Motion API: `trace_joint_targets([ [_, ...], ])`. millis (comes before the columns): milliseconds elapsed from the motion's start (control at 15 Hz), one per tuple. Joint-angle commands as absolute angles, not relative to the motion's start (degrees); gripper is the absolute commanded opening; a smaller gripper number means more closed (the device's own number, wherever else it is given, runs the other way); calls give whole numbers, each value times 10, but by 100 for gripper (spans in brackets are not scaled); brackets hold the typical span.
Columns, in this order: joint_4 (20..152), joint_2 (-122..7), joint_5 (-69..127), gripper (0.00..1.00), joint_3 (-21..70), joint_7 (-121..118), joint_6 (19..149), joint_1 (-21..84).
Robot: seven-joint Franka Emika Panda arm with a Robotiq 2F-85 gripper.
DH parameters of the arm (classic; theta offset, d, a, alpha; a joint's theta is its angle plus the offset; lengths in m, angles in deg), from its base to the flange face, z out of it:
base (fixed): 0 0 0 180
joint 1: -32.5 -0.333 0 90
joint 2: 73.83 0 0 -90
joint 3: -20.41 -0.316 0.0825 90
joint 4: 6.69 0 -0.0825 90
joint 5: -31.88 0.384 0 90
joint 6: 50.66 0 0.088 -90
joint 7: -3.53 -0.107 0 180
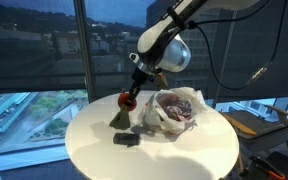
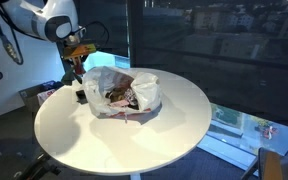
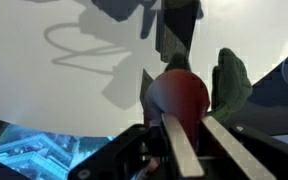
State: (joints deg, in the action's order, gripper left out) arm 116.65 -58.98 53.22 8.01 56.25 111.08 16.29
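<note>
Red is what catches my eye: a red ball (image 3: 179, 92) sits between the two fingers (image 3: 176, 150) of the pincer (image 3: 189, 118). In the wrist view the fingers run up either side of it and press against it, so the pincer is clamped on the red ball.

In an exterior view the pincer (image 1: 131, 93) hangs tilted over the round white table (image 1: 94, 150), with the red ball (image 1: 124, 100) at its tip and, as far as I can see, clear of the tabletop. Just beside the fingers is a green piece (image 3: 229, 85); I cannot tell whether it is joined to the red ball. From outside it shows as a dark olive shape (image 1: 119, 118) right under the pincer, hanging clear of the table.

A small black object (image 1: 127, 140) lies on the table below the pincer. Near the pincer's side rests a crumpled plastic bag (image 1: 174, 108) with dark reddish contents.
</note>
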Motion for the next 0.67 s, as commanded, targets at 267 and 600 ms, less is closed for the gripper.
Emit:
trace_joint_targets([
  [267,1102,-521,410,63,45,508,1077,230],
  [600,1128,-560,401,99,32,473,1075,248],
])
